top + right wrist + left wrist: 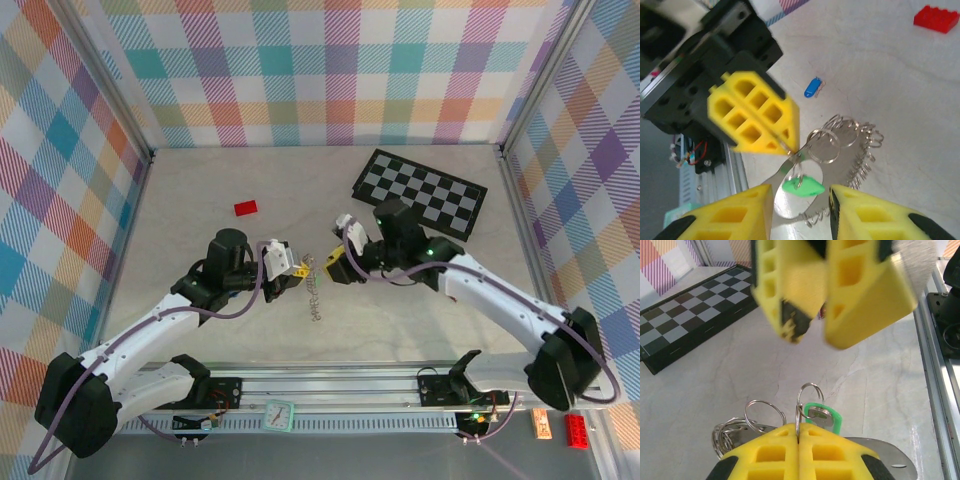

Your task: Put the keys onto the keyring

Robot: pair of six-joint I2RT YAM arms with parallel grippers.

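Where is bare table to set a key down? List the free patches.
Free: the back-left table between the wall and red block; the front centre between keyring and rail. Crowded: mid-table, where left claw and right claw meet over the keyring; checkerboard fills back right.

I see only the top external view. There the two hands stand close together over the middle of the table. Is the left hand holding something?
Observer: Yes. In the left wrist view, the left hand is shut on a thin wire ring, and the green key hangs from that ring.
Operator: And the right hand, does it grip also?
Observer: No. In the right wrist view, the right hand is open; its fingers stand apart and grip nothing, with the green key just beyond their tips.
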